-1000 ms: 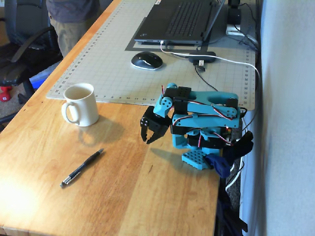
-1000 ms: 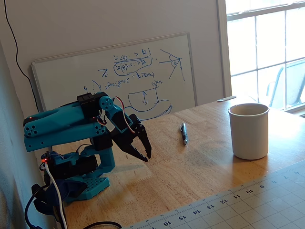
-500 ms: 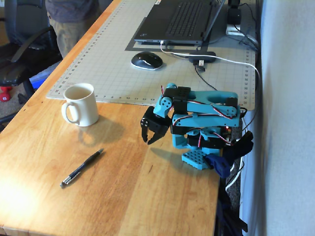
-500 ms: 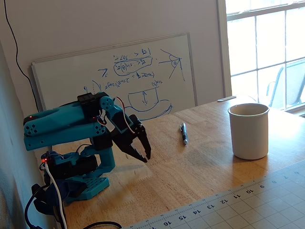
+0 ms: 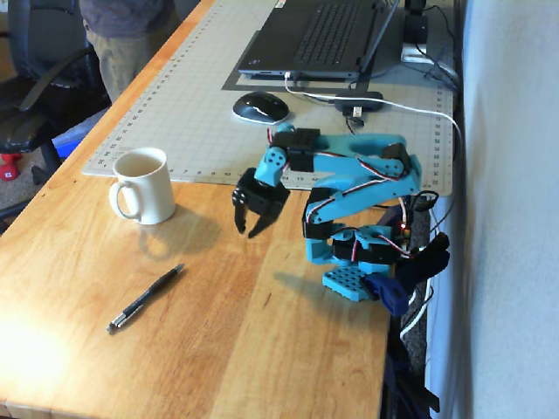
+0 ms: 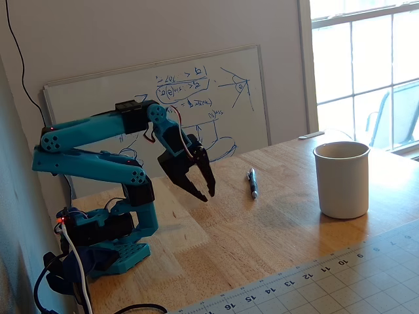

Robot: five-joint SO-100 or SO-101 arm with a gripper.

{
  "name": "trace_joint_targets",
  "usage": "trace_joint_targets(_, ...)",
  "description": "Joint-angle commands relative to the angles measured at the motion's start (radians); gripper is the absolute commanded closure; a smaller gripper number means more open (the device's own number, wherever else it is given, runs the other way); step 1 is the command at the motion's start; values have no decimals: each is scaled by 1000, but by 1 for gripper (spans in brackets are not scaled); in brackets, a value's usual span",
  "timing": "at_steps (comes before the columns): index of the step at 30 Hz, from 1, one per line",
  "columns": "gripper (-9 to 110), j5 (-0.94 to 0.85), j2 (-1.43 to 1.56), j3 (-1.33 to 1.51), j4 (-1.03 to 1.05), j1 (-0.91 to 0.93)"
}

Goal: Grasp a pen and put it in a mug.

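A slim black pen (image 5: 146, 298) with a silvery tip lies flat on the wooden table, in front of the mug; it also shows in the other fixed view (image 6: 253, 182). The cream-white mug (image 5: 141, 185) stands upright near the mat's edge, handle toward the left in this view, and shows in the other fixed view (image 6: 342, 178) too. My gripper (image 5: 244, 228) hangs above the table, fingers pointing down, slightly open and empty. It is to the right of the mug and well apart from the pen. In the other fixed view the gripper (image 6: 204, 193) is left of the pen.
A grey cutting mat (image 5: 192, 113) covers the back of the table with a laptop (image 5: 319, 35), a black mouse (image 5: 259, 106) and cables. A whiteboard (image 6: 196, 111) leans on the wall. The arm's blue base (image 5: 354, 262) sits at the table's right edge. A chair (image 5: 35, 78) stands at left.
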Motion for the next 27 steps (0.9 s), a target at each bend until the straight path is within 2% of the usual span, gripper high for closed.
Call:
trace_joint_targets(1,97,100,-103,-186,-8,-8)
trace_joint_targets(12,97,336,-483,-555,-9,-114)
trace_joint_targets(20,96,377,-795,-833,-20,-187)
trace_joint_targets(27,90,402,-1052,-1081,-20,-244)
